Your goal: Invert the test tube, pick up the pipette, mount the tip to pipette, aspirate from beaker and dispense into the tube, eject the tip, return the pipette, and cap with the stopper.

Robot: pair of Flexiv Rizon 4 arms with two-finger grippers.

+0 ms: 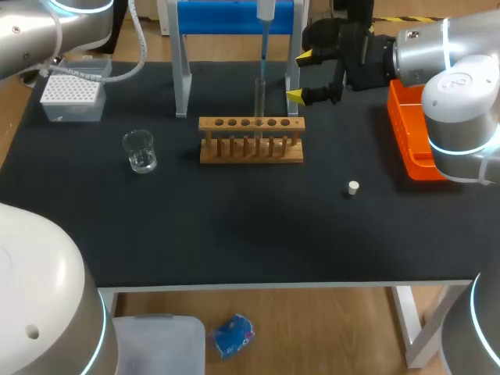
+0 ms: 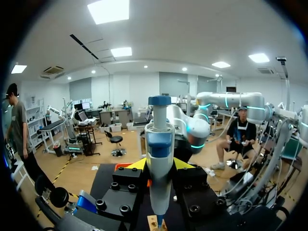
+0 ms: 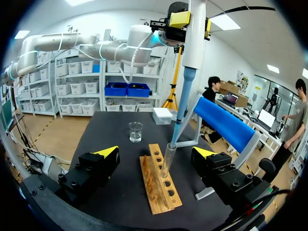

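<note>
Standing upright in a hole of the wooden rack (image 1: 250,148), the test tube (image 1: 260,98) is uncapped; the slender blue lower end of the pipette (image 3: 195,38) meets its mouth from above, at or just inside the rim

- Left gripper (image 2: 160,164): fingers (image 2: 137,165) clamped on the pipette's white body from two sides, holding it vertical over the tube
- Right gripper (image 3: 155,153): fingers (image 3: 107,151) spread wide, holding nothing and touching nothing; tube and rack lie ahead of the gap between them. From the head view it sits just beside the rack's right end
- Beaker (image 1: 140,151): clear glass, upright on the dark surface (image 1: 234,226), well left of the rack
- Tip box (image 1: 72,98): white, at the surface's far left corner
- Stopper (image 1: 353,187): small, white, lying alone on the surface to the right of and nearer than the rack
- Orange tray (image 1: 408,133): at the right edge, partly under the right arm
- Blue stand (image 1: 234,16): behind the rack
</note>
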